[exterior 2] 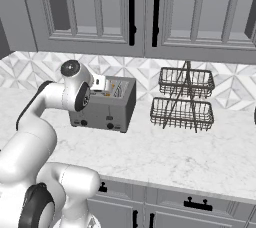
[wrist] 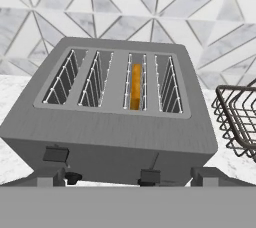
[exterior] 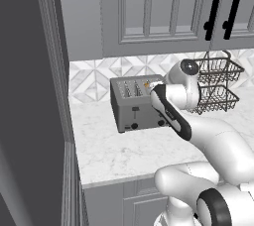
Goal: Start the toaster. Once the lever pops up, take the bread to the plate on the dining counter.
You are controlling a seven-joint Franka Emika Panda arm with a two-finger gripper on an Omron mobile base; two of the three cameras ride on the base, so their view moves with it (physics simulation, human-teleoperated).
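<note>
Left base view: white grey-veined marble worktop (exterior: 119,155) under grey panelled wall cabinets (exterior: 149,12), triangle-pattern tile backsplash (exterior: 89,79) behind, dark tall panel at the worktop's end. Toaster (exterior: 135,102) sits on the worktop against the backsplash, long axis running along the wall, slots up, lever-and-knob face turned out toward the room. Two-tier wire basket rack (exterior 2: 183,99) stands on the same worktop beside the toaster, apart from it, on the side away from the dark panel.

Hand view: bread (wrist: 135,86) stands on edge down in the toaster's third slot counted from the dark-panel side, thin edge up, its face parallel to the slot walls. Both levers (wrist: 56,154) on the front face.

Gripper (exterior 2: 102,84) hovers in front of the toaster's lever face, jaws wide apart, gripping nothing.
</note>
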